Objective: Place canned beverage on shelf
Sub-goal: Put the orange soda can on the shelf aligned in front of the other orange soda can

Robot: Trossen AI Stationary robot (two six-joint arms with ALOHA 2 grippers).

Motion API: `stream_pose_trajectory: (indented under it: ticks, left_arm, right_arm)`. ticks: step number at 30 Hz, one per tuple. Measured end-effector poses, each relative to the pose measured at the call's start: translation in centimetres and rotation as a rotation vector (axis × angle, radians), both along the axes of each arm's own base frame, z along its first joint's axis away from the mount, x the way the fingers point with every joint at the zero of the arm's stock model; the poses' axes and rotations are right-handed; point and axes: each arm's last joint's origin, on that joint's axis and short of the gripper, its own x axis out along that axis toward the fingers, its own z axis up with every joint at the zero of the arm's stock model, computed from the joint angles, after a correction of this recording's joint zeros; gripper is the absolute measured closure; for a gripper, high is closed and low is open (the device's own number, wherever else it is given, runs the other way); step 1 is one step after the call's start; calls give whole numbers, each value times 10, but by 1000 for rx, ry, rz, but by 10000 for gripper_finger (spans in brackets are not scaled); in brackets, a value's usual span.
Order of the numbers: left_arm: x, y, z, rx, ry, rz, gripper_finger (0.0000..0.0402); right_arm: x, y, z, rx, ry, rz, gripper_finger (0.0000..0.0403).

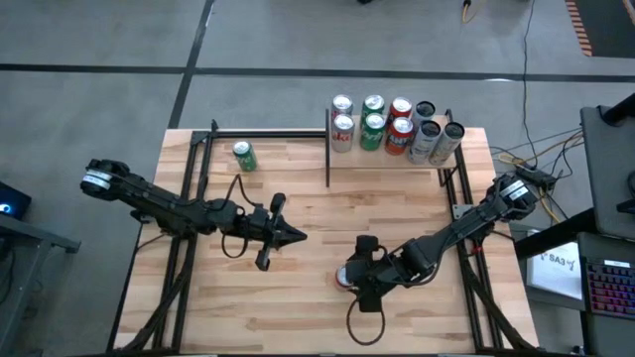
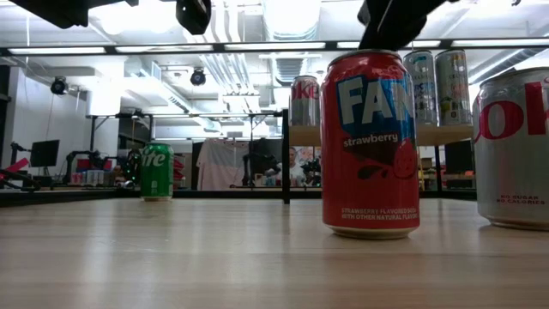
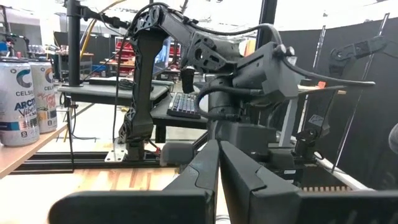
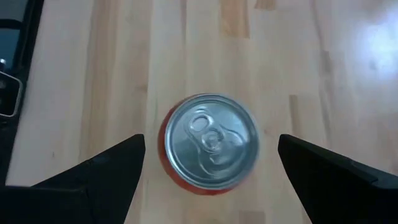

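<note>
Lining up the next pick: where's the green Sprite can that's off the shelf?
In the high view the green Sprite can stands upright, alone at the table's far left, left of the shelf; the left gripper is nearer than the right.

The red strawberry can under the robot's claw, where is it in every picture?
High view: red can low middle, mostly hidden under the open right gripper.
Low view: big red can right of centre, standing upright on the table.
Left wrist view: not in it.
Right wrist view: silver top in the middle, between the open fingers.
Shared landmark: the striped wooden table.
</note>
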Motion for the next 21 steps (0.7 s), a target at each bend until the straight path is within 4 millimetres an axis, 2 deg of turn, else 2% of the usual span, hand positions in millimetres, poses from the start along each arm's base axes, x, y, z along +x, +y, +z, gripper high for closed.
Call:
stream_pose_trajectory:
  ticks: [6, 14, 21]
  left_arm:
    - [0, 0, 0, 7, -3, 1, 402]
    - [0, 0, 1, 23, -12, 4, 402]
    - [0, 0, 0, 33, -6, 4, 402]
  right_arm:
    - [6, -2, -13, 48, 26, 20, 44]
    - [23, -9, -35, 108, 84, 49, 44]
    - [32, -14, -39, 137, 66, 79, 53]
